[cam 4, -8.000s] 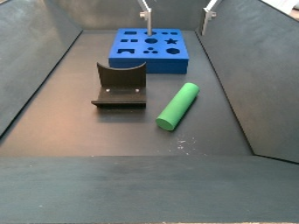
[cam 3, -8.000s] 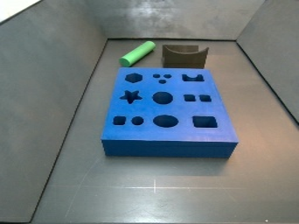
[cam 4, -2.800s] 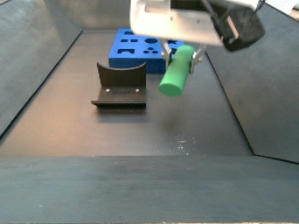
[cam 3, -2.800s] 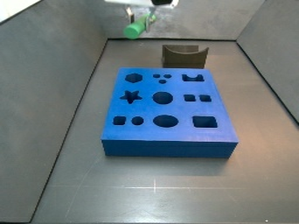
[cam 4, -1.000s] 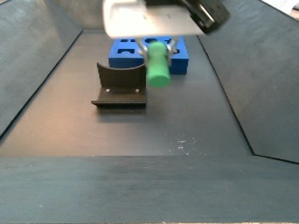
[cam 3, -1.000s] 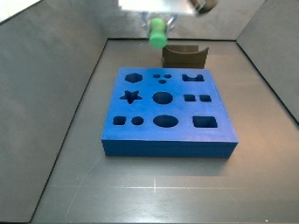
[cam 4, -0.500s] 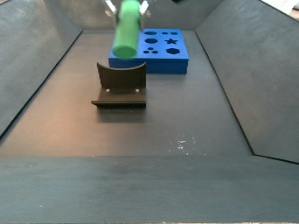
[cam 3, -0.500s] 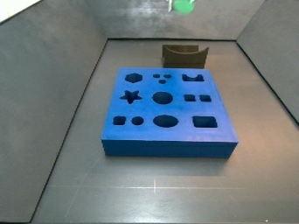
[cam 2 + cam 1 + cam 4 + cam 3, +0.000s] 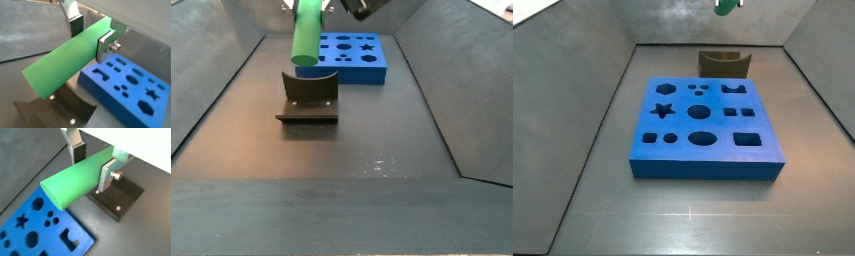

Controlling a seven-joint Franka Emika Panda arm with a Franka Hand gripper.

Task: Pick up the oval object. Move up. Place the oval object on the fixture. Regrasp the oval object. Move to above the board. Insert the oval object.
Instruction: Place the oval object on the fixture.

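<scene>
The oval object [image 9: 73, 180] is a smooth bright green rod, and my gripper [image 9: 93, 163] is shut on it near the middle. The silver fingers [image 9: 107, 175] press on both sides, as both wrist views show [image 9: 67, 62]. In a side view the rod [image 9: 306, 35] slants downward, high above the dark fixture [image 9: 309, 97]. Only its tip [image 9: 727, 5] shows at the top edge in a side view, above the fixture [image 9: 724, 63]. The blue board [image 9: 703, 125] with shaped holes lies on the floor beside the fixture [image 9: 120, 198]. The gripper body is mostly cropped in both side views.
Grey sloping walls [image 9: 580, 70] enclose the dark floor [image 9: 372, 150] on all sides. The board [image 9: 352, 55] sits behind the fixture in a side view, and it shows in both wrist views [image 9: 127, 85] under the rod.
The gripper has carried the rod from beside the fixture up and across to above it. The rod has tipped from about level to slanting downward and has risen a little since half a second ago.
</scene>
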